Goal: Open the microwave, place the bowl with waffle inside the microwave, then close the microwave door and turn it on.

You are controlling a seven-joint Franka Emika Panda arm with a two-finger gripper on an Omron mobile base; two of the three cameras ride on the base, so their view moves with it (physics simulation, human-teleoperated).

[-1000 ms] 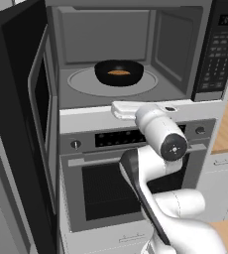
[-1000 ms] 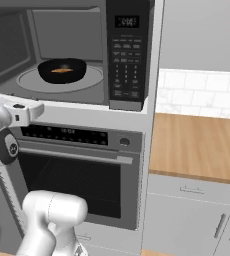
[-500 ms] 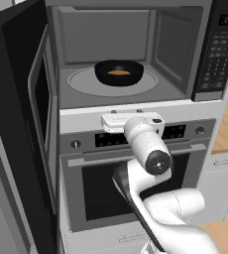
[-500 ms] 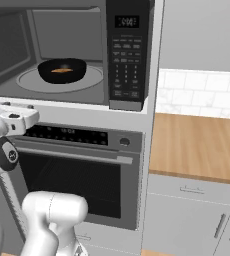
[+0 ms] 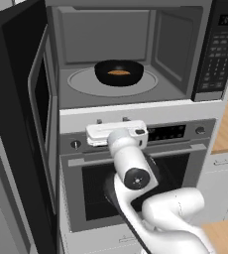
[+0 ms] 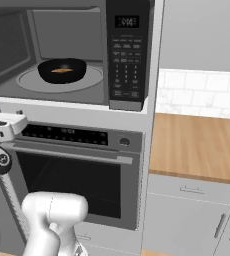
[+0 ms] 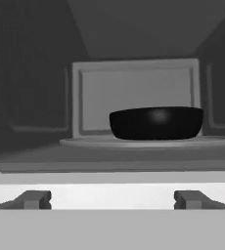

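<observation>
Nearest, the hand [image 5: 117,134] hangs in front of the oven [image 5: 136,188], just under the open microwave [image 5: 121,54]. In the hand view the two fingertips [image 7: 33,199] stand wide apart and hold nothing. Beyond them, the bowl [image 5: 119,72] sits on the turntable [image 5: 81,83] inside, a little right of the middle, and the waffle [image 5: 119,72] lies in it. So the placing looks done, and the step in hand is to close the door [image 5: 22,124], which stands swung out at the near left. The next move probably calls for the hand to go left, around the door's free edge, and push it to the right. After that comes the keypad [image 6: 125,70] at the right. The oven handle [image 6: 72,156] is close under the arm and could catch it. A wooden countertop [image 6: 197,145] lies far right, out of the way.
</observation>
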